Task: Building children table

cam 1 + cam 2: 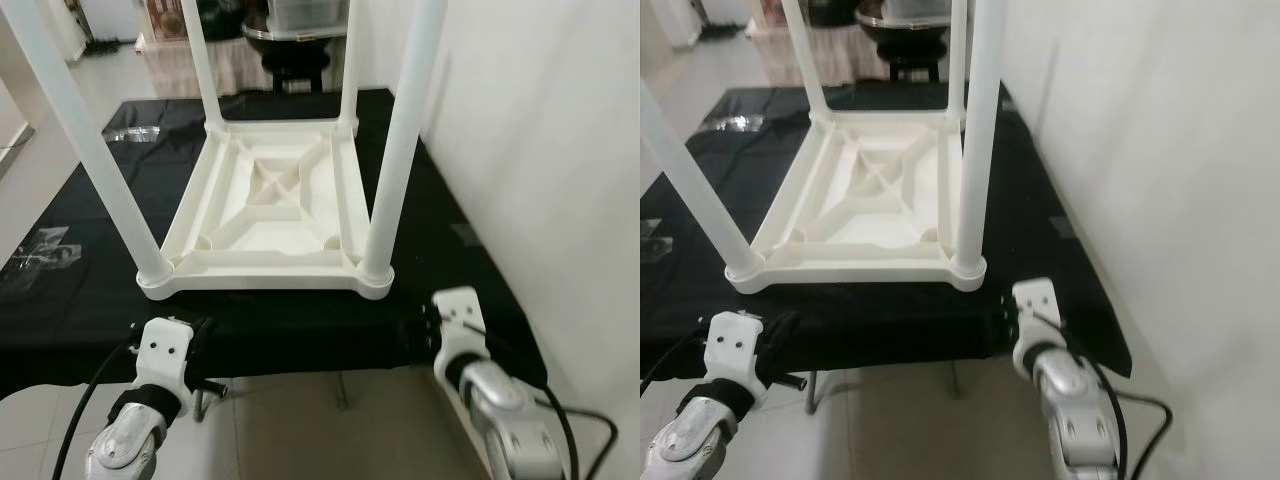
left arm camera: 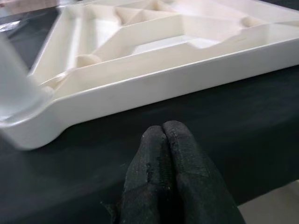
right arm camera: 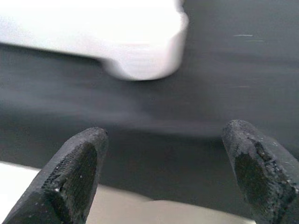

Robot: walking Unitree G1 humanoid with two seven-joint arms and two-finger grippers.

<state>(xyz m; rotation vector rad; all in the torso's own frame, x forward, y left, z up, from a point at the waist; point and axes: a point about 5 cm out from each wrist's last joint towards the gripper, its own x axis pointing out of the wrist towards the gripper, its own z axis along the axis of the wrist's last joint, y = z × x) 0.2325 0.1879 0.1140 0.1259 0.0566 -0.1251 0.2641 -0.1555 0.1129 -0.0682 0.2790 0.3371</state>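
Black cloth covers the work surface [image 1: 60, 300]. Left gripper [image 2: 168, 140] pressed together, right gripper [image 3: 163, 163] spread apart, both at the near edge facing the upturned children's table [image 1: 270, 200], four legs fitted. Flipping likely needs balanced holds. Wrist views reveal finger positions.

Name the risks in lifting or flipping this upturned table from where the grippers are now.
1. The white table lies upside down on a black cloth; dragging it could bunch the cloth.
2. The left gripper is shut and the right gripper open, both short of the near rim, so nothing is gripped.
3. The wall is close on the right; swinging legs might hit it.
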